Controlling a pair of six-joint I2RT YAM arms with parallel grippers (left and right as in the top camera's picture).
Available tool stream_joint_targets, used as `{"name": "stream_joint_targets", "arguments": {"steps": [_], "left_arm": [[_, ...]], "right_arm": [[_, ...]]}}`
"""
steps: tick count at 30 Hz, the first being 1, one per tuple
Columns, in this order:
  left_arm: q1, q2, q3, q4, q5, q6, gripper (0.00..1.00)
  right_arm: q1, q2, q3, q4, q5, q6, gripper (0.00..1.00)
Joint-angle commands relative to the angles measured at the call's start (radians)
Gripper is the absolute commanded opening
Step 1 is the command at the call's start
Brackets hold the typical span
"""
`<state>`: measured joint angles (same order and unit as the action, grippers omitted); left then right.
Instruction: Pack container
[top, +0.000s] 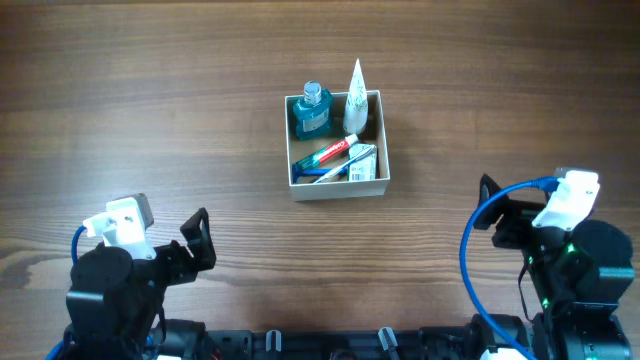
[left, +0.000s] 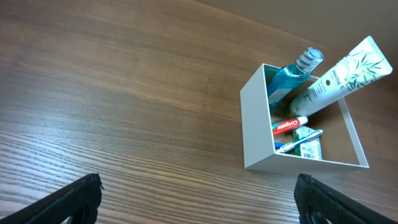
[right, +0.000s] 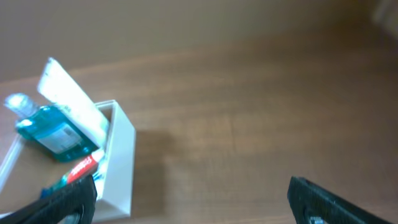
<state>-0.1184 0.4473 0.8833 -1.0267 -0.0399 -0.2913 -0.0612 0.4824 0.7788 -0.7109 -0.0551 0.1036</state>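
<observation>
Container: bottle, tube, toothpaste inside; looks packed.
Left claw: released, empty, well apart from container.
Right claw: released, empty.
Advice: avoid knocking the leaning tube.

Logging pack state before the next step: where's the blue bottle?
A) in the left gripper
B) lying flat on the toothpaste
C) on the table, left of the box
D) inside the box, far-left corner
D. The overhead view shows the blue bottle inside the container, in its far-left corner next to the white tube.
</observation>
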Motion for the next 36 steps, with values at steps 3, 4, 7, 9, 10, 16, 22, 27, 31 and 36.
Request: {"name": "stream_joint_targets", "arguments": {"steps": [3,4,7,9,10,16,22,27,31,36], "left_arm": [[0.003,-0.005,-0.006,0.000,-0.013,-0.009,1.00],[0.003,-0.005,-0.006,0.000,-0.013,-0.009,1.00],[0.003,-0.005,-0.006,0.000,-0.014,-0.009,1.00],[0.003,-0.005,-0.006,0.000,-0.014,-0.009,1.00],[0.003,-0.005,-0.006,0.000,-0.013,-0.009,1.00],[0.003,-0.005,-0.006,0.000,-0.014,-0.009,1.00],[0.003,-0.005,-0.006,0.000,-0.013,-0.008,1.00],[0.003,-0.005,-0.006,0.000,-0.013,-0.009,1.00],[0.003,-0.005,-0.006,0.000,-0.013,-0.009,1.00],[0.003,-0.005,-0.006,0.000,-0.013,-0.009,1.00]], "right_arm": [[0.003,-0.026,-0.072,0.114,-0.121,-0.107,1.00],[0.003,-0.045,-0.095,0.137,-0.138,-0.104,1.00],[0.003,-0.125,-0.174,0.201,-0.184,-0.100,1.00],[0.005,-0.177,-0.221,0.239,-0.210,-0.100,1.00],[0.008,-0.207,-0.247,0.263,-0.216,-0.100,1.00],[0.023,-0.360,-0.365,0.384,-0.216,-0.100,1.00],[0.023,-0.436,-0.476,0.527,-0.216,-0.100,1.00],[0.023,-0.475,-0.578,0.679,-0.216,-0.101,1.00],[0.023,-0.479,-0.650,0.809,-0.208,-0.103,1.00],[0.026,-0.480,-0.734,0.945,-0.167,-0.104,1.00]]}}
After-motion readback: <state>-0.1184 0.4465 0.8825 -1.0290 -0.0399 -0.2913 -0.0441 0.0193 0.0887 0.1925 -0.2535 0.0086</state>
